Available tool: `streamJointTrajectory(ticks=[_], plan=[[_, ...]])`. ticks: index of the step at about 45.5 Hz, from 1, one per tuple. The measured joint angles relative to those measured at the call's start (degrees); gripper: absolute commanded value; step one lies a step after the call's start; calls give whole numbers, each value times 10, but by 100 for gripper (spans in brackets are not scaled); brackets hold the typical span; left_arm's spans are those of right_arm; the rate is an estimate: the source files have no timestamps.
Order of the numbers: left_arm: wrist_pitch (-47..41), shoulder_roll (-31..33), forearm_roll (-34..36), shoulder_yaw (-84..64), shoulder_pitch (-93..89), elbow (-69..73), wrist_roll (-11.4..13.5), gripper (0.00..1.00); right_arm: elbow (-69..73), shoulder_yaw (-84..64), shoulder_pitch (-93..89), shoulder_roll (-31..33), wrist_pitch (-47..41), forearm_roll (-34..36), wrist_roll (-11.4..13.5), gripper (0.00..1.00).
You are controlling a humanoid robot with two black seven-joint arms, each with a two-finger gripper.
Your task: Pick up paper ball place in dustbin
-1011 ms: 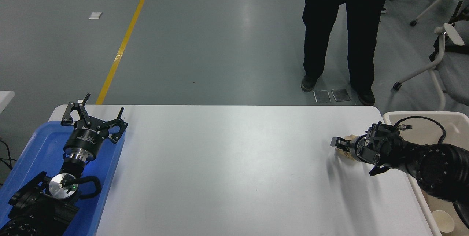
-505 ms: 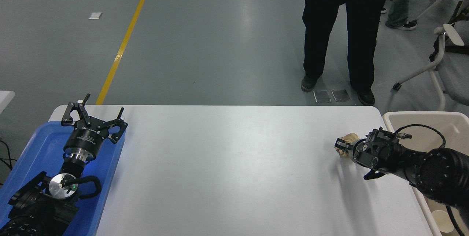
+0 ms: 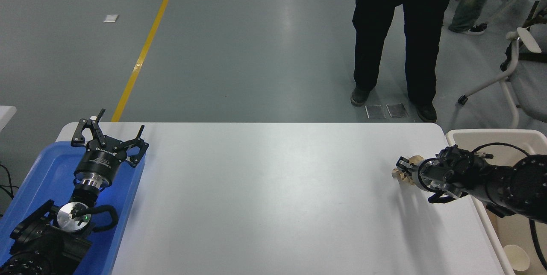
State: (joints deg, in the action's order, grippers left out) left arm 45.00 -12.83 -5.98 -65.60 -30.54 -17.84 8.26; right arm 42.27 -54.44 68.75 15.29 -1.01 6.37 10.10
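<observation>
The tan-brown paper ball (image 3: pixel 406 171) is held in my right gripper (image 3: pixel 405 168), whose fingers are shut on it above the white table (image 3: pixel 273 194) near its right edge. Most of the ball is hidden behind the gripper's black body. The cream-beige dustbin (image 3: pixel 487 136) stands just to the right of the table, under my right forearm. My left gripper (image 3: pixel 109 136) is parked at the lower left, open and empty, over the blue tray (image 3: pixel 38 181).
A small cream paper cup (image 3: pixel 516 258) lies inside the dustbin at the lower right. A person in dark trousers (image 3: pixel 393 36) stands beyond the table's far edge. Office chairs (image 3: pixel 521 65) stand at the upper right.
My right gripper, open before, has closed on the paper ball and turned a little. The left arm has not moved.
</observation>
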Motion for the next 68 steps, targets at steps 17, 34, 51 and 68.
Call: streamJointTrajectory(ticks=[17, 34, 51, 68], plan=[[0, 0, 0, 1, 0, 0, 0, 99, 271, -129, 274, 43, -114, -35, -10, 0], [0, 0, 0, 2, 0, 0, 0, 99, 428, -157, 548, 59, -352, -35, -35, 0], [0, 0, 0, 2, 0, 0, 0, 99, 474, -167, 684, 87, -425, -35, -42, 0], [0, 0, 0, 1, 1, 1, 0, 99, 453, -243, 706, 135, -437, -47, -42, 0]])
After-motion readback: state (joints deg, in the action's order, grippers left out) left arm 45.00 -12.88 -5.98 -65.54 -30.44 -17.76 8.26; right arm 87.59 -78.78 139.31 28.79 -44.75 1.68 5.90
